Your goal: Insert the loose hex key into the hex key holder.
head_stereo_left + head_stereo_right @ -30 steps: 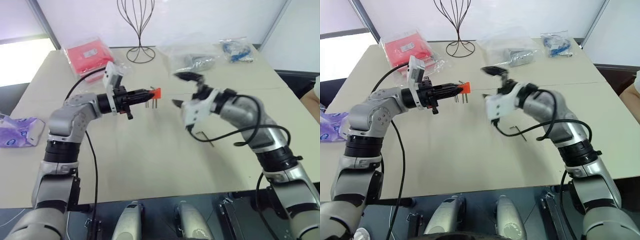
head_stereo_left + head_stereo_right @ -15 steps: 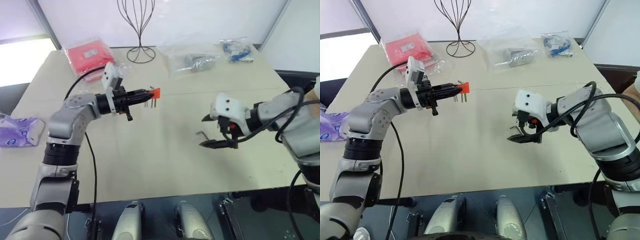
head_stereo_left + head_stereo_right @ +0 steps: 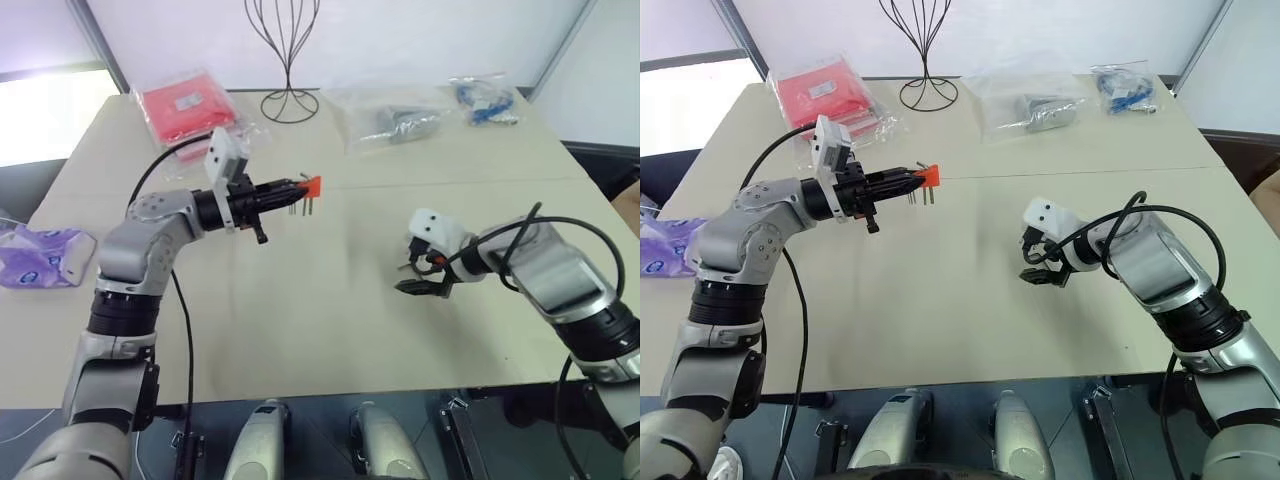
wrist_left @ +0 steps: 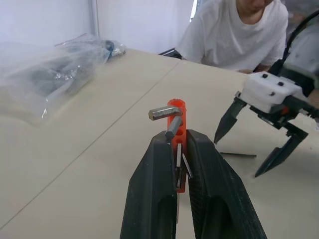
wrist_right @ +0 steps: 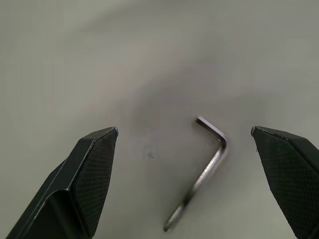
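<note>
The hex key holder point(image 3: 312, 186), a small orange block with short dark keys sticking out, is held above the table with my left gripper point(image 4: 178, 144) shut on it. The loose hex key point(image 5: 207, 172), a thin L-shaped metal rod, lies flat on the beige table point(image 3: 300, 300) to the right. My right gripper point(image 3: 415, 275) hangs just over it, pointing down and open, one finger on each side of the key and apart from it. The left wrist view shows the same key point(image 4: 238, 155) lying beneath that gripper.
A wire stand point(image 3: 288, 60) is at the table's far edge, with red packets point(image 3: 180, 110) at the far left and clear bags point(image 3: 390, 115) and a blue-filled bag point(image 3: 483, 100) at the far right. A purple packet point(image 3: 40, 255) lies at the left edge. A person in a white shirt point(image 4: 234, 30) sits beyond the table.
My right gripper has dropped toward the table and turned from level to pointing down over the loose key. The left gripper and holder have stayed in place.
</note>
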Controlling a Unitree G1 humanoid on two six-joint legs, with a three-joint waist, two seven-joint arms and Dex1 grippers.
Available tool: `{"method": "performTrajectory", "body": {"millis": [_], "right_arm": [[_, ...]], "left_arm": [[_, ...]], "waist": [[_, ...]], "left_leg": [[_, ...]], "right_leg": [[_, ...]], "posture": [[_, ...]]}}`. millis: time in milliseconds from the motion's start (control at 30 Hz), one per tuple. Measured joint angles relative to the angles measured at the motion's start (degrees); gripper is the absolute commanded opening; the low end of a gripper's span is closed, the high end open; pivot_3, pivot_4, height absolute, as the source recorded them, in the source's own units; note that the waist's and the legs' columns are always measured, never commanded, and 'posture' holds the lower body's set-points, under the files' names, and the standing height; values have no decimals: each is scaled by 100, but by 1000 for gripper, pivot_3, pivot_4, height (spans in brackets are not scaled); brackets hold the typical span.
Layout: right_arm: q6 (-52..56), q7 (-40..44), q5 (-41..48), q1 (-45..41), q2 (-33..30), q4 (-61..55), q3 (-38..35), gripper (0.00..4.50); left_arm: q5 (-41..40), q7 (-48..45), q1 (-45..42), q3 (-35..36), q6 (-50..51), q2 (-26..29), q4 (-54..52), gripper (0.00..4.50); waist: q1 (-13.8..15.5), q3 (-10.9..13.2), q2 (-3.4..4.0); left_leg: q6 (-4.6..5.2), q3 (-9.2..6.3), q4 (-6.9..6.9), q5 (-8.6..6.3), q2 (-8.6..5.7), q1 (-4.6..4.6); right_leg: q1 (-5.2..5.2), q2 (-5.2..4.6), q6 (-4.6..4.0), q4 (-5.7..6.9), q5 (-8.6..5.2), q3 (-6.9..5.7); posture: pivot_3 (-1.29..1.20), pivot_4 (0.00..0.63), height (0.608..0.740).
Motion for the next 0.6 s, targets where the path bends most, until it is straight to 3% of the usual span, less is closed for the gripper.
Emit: {"method": "performTrajectory", "body": {"millis": [200, 233, 333, 533, 600], "right_arm": [[-152, -256, -151, -57, 120, 475, 42, 4446], [-176, -266, -154, -81, 139, 543, 42, 4214], [-199, -281, -155, -154, 238, 731, 37, 3248], [-207, -286, -157, -261, 360, 1002, 45, 283], [-248, -324, -228, -299, 354, 1075, 50, 50]], "left_arm": [[2, 75, 73, 0, 13, 5, -87, 0], [2, 83, 82, 0, 14, 5, -111, 0], [4, 103, 89, -1, 14, 4, -160, 0], [5, 163, 90, -1, 14, 2, -205, 0], [6, 184, 91, 0, 14, 3, -212, 0]], "waist": [[-12, -1, -1], [-13, -1, -1], [-14, -2, -3], [-11, -2, -3], [-5, -3, -5]], "left_leg": [[0, 0, 2, 0, 1, 1], [0, -1, 3, 0, 2, 2], [0, -1, 6, 0, 2, 5], [0, -2, 12, 0, 1, 5], [0, -3, 12, 0, 1, 5]], "right_leg": [[1, 5, 0, 2, 0, -1], [3, 5, 0, 3, 0, 0], [8, 5, 0, 3, 1, -1], [11, 5, 0, 4, 1, -2], [12, 5, 0, 4, 1, -3]], "posture": [[0, 150, 740], [0, 150, 740], [0, 150, 740], [0, 150, 740], [0, 150, 740]]}}
